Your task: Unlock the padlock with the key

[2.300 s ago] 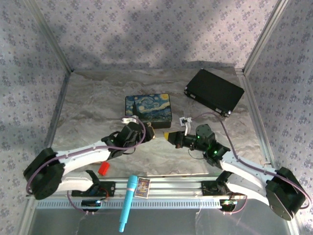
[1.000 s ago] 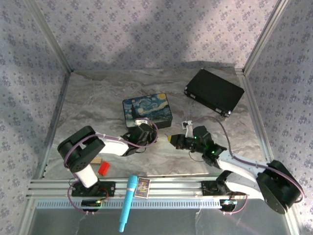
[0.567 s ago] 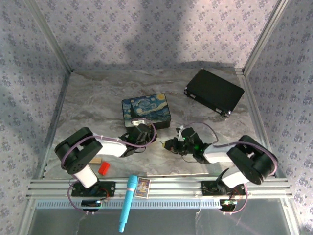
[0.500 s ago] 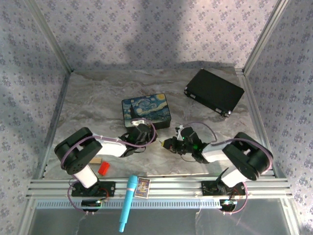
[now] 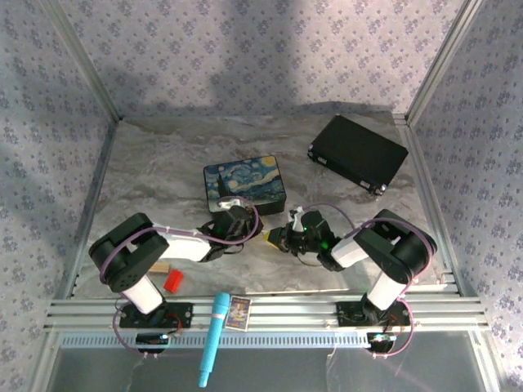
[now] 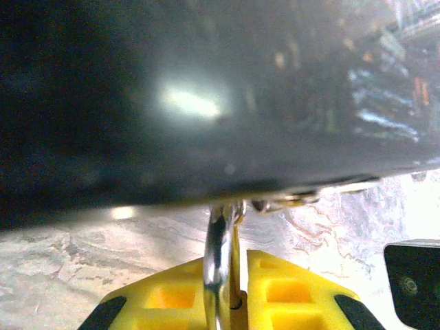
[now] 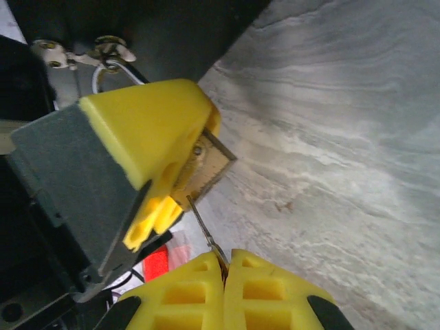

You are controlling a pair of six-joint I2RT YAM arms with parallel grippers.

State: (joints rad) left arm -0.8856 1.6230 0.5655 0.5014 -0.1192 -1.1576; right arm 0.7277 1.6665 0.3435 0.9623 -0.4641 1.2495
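Observation:
The brass padlock is pinched between the left gripper's yellow fingers. In the left wrist view its silvery shackle rises between my shut left gripper and hooks the hasp under the dark Starry Night box. My right gripper is shut on the thin silvery key, whose tip touches the padlock's underside. From above, the left gripper and right gripper meet nose to nose in front of the box.
A black case lies at the back right. Near the front rail are a red block, a tan wooden block, a teal pen and a small card. Metal frame posts border the table.
The right arm has folded in and its gripper has slid left, bringing the key up to the padlock. The left gripper has stayed by the box's front.

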